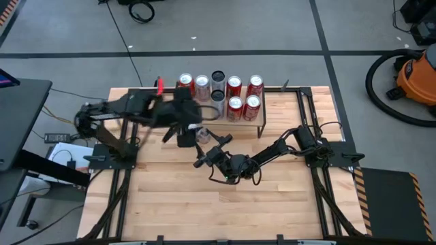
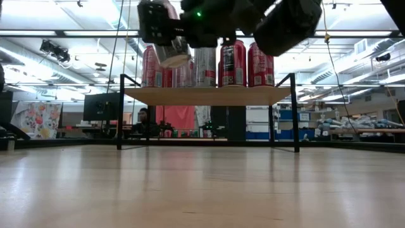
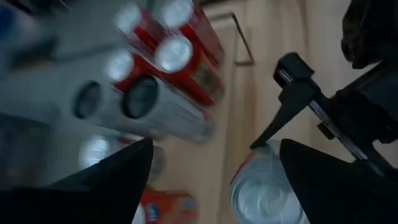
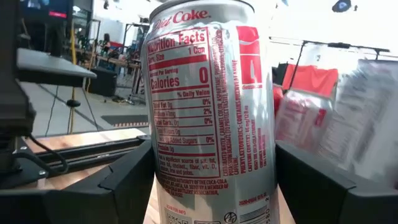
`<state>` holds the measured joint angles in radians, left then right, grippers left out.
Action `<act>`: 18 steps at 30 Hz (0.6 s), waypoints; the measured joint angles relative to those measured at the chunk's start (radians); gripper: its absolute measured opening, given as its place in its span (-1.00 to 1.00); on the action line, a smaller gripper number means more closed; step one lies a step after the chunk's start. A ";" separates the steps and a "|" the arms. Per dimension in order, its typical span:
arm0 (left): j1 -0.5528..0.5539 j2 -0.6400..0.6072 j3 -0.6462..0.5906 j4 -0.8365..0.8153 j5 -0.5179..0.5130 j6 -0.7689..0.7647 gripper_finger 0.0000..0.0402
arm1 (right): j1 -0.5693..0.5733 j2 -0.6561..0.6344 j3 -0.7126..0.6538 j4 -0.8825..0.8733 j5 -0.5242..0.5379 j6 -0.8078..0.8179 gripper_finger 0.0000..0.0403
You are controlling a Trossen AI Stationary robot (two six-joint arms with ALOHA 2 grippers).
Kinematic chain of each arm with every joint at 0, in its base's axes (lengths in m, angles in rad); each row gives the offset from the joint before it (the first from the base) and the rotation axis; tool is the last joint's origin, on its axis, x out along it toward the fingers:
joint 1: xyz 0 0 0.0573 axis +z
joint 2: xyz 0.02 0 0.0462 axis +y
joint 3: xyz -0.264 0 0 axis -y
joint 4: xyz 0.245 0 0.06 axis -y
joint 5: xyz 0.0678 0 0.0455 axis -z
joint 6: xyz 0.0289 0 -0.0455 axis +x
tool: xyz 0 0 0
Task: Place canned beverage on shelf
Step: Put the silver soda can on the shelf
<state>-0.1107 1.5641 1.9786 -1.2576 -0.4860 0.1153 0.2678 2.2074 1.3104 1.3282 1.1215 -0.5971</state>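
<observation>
A silver Diet Coke can is held in my right gripper, in the air just in front of the shelf; it also shows in the high view and the low view. The shelf, a light plank on thin black legs, carries several red cans and silver cans standing upright. My left gripper is open, right beside the held can on its left; in the left wrist view the can's top lies near one of its fingers. My right gripper pinches the can's side wall, on its lower part, between its two fingers. The fingers come roughly level from the table's right and near side. The can is lifted clear, top up and slightly tilted, at about the height of the cans on the shelf.
Black frame rails run along the table's sides. An orange vacuum stands on the floor at the right. A person sits in the room behind the table. Bare tabletop lies toward the near edge.
</observation>
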 joint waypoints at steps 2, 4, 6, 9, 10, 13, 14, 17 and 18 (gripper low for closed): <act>-0.038 -0.075 -0.098 0.110 -0.062 0.034 0.80 | -0.001 0.000 -0.023 0.039 0.004 0.000 0.49; -0.077 -0.162 -0.205 0.233 -0.094 0.043 0.80 | -0.001 0.000 -0.036 0.066 0.005 -0.001 0.49; -0.112 -0.250 -0.319 0.336 -0.097 0.041 0.80 | -0.003 0.000 -0.043 0.078 -0.017 0.014 0.49; -0.167 -0.379 -0.503 0.488 -0.106 0.005 0.80 | -0.012 0.000 -0.044 0.052 -0.075 0.112 0.50; -0.185 -0.413 -0.559 0.533 -0.114 -0.012 0.80 | -0.016 0.000 -0.044 0.035 -0.102 0.154 0.50; -0.239 -0.507 -0.711 0.635 -0.163 -0.037 0.80 | -0.033 0.000 -0.045 -0.001 -0.148 0.243 0.50; -0.256 -0.531 -0.753 0.657 -0.188 -0.045 0.80 | -0.038 0.000 -0.045 -0.005 -0.148 0.255 0.50; -0.291 -0.584 -0.864 0.707 -0.275 -0.049 0.80 | -0.052 0.000 -0.044 -0.004 -0.142 0.261 0.50; -0.300 -0.597 -0.897 0.732 -0.308 -0.046 0.80 | -0.056 0.000 -0.037 0.000 -0.127 0.251 0.50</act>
<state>-0.4103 0.9671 1.0812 -0.5253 -0.7943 0.0696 0.2116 2.2070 1.2730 1.3277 0.9945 -0.3461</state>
